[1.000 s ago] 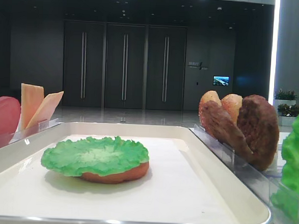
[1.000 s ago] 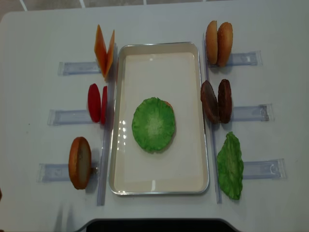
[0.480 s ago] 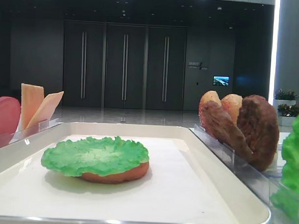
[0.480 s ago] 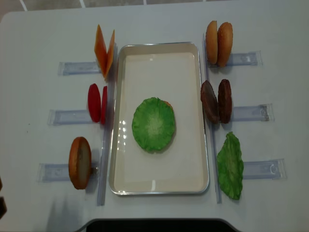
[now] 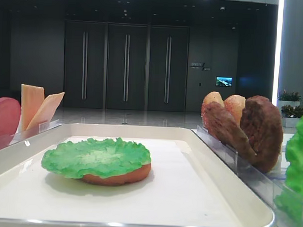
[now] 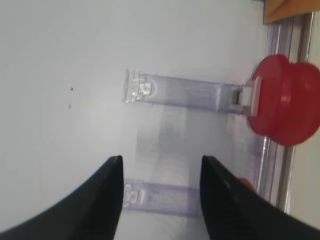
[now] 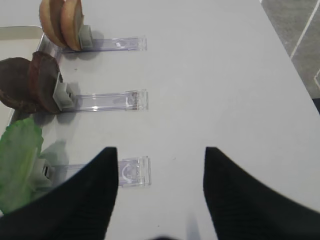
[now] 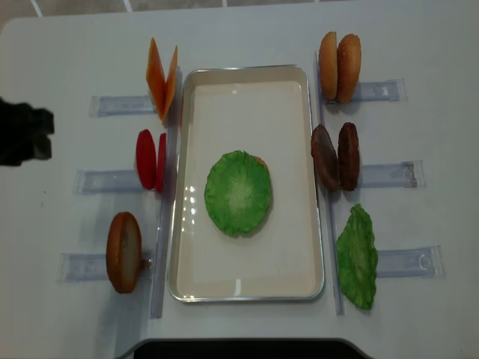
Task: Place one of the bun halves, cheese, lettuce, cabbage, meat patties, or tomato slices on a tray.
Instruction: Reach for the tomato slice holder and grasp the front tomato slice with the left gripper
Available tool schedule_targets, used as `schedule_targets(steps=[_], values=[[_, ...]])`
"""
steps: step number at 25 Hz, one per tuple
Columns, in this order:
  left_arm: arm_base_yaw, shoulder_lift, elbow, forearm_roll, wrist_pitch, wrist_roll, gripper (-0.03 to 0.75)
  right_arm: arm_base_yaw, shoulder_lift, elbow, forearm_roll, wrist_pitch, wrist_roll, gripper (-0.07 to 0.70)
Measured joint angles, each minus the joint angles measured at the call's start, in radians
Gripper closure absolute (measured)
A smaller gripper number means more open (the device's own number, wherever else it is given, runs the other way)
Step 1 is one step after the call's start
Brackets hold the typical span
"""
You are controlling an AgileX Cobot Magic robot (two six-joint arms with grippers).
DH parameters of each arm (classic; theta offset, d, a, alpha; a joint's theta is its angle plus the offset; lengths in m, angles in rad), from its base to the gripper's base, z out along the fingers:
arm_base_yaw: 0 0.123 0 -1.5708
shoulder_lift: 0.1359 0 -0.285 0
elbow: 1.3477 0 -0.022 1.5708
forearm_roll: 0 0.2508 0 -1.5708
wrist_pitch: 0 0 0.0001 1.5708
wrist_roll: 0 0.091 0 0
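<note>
The left gripper (image 6: 159,200) hangs over the bare white table (image 8: 60,45) with its two dark fingers spread apart and nothing between them, pointing toward the tomato slices (image 6: 285,107) standing in a clear rack (image 6: 185,92) at the right of its wrist view. In the overhead view this arm shows as a dark block at the left edge. The right gripper (image 7: 159,195) is likewise spread wide and empty, low in its view near the lettuce leaf in the rack. In the middle of the tray (image 8: 247,292) a lettuce leaf (image 8: 238,192) lies flat on a bun half (image 5: 117,177).
</note>
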Motion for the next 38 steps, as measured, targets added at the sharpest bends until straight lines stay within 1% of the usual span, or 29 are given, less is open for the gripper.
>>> schedule_targets(steps=[4,6,8,10,11,12,14,16,19,21,23,26,38], values=[[0.0,0.18,-0.152,-0.03,0.002,0.002,0.31,0.0,0.0,0.0,0.0,0.0,0.0,0.262],[0.0,0.251,-0.206,-0.059,0.01,0.003,0.307,0.0,0.0,0.0,0.0,0.0,0.0,0.262],[-0.016,0.303,-0.244,-0.088,0.014,0.003,0.307,0.0,0.0,0.0,0.0,0.0,0.0,0.262],[-0.077,0.338,-0.269,-0.092,0.014,-0.012,0.307,0.0,0.0,0.0,0.0,0.0,0.0,0.262],[-0.115,0.349,-0.277,-0.083,0.007,-0.042,0.307,0.0,0.0,0.0,0.0,0.0,0.0,0.262],[-0.166,0.354,-0.283,-0.059,-0.002,-0.081,0.307,0.0,0.0,0.0,0.0,0.0,0.0,0.262],[-0.26,0.359,-0.285,-0.03,-0.011,-0.197,0.307,0.0,0.0,0.0,0.0,0.0,0.0,0.262],[-0.326,0.367,-0.289,-0.022,-0.011,-0.283,0.307,0.0,0.0,0.0,0.0,0.0,0.0,0.262],[-0.392,0.388,-0.289,-0.009,-0.011,-0.368,0.307,0.0,0.0,0.0,0.0,0.0,0.0,0.262],[-0.423,0.405,-0.289,0.008,-0.011,-0.416,0.307,0.0,0.0,0.0,0.0,0.0,0.0,0.262],[-0.44,0.418,-0.289,0.023,-0.011,-0.45,0.307,0.0,0.0,0.0,0.0,0.0,0.0,0.262],[-0.447,0.437,-0.289,0.036,-0.011,-0.477,0.307,0.0,0.0,0.0,0.0,0.0,0.0,0.262],[-0.447,0.586,-0.289,0.064,-0.013,-0.482,0.307,0.0,0.0,0.0,0.0,0.0,0.0,0.262]])
